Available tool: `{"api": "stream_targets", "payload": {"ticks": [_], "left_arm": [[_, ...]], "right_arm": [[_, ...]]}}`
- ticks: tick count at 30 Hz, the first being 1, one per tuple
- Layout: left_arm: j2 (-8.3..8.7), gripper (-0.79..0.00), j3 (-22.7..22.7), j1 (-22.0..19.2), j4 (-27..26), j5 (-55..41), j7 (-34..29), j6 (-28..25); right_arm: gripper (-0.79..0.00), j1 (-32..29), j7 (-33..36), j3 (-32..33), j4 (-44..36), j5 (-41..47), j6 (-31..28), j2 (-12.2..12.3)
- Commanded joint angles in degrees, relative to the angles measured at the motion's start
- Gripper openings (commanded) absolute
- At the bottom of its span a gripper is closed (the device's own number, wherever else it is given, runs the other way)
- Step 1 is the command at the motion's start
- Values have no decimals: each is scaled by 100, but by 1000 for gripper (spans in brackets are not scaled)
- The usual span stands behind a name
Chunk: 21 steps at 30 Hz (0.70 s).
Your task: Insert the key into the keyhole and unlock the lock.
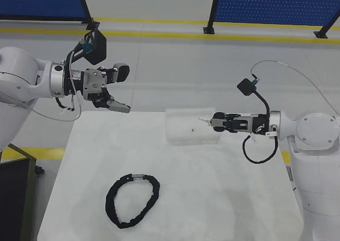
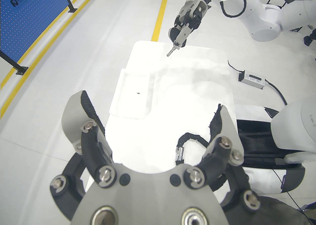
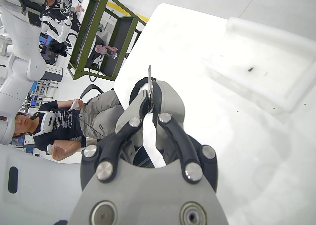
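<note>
1. The right gripper (image 1: 213,122) is clamped on a small metal key (image 1: 204,120), whose blade sticks out past the fingertips and points toward the other arm.
2. In the top view, the key and its gripper hang over the right end of a white foam tray (image 1: 182,137) at the far side of the white table (image 1: 248,199).
3. In the right wrist view, the two pads (image 3: 155,95) pinch the key's (image 3: 149,75) head flat between them.
4. The black chain lock (image 1: 132,199) lies in a closed loop on the near left part of the table. It is well apart from the key, and its short metal cylinder (image 1: 138,176) sits at the loop's far side.
5. The left gripper (image 1: 123,89) is held off the table's far left corner, fingers spread wide and holding nothing.
6. From the left wrist, part of the lock (image 2: 188,136) shows beside one open finger (image 2: 223,122).
</note>
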Motion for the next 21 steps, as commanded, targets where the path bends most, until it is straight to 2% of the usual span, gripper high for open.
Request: {"api": "stream_targets", "payload": {"ticks": [1,8,10,14,21], "left_arm": [[0,0,0,0,0,0,0,0],[0,0,0,0,0,0,0,0],[26,0,-23,94,-103,263,-3,109],[141,0,-78,501,-102,278,2,0],[474,0,-61,1227,-245,500,0,0]], "right_arm": [[-785,0,0,0,0,0,0,0],[-785,0,0,0,0,0,0,0],[-785,0,0,0,0,0,0,0],[-785,0,0,0,0,0,0,0],[-785,0,0,0,0,0,0,0]]}}
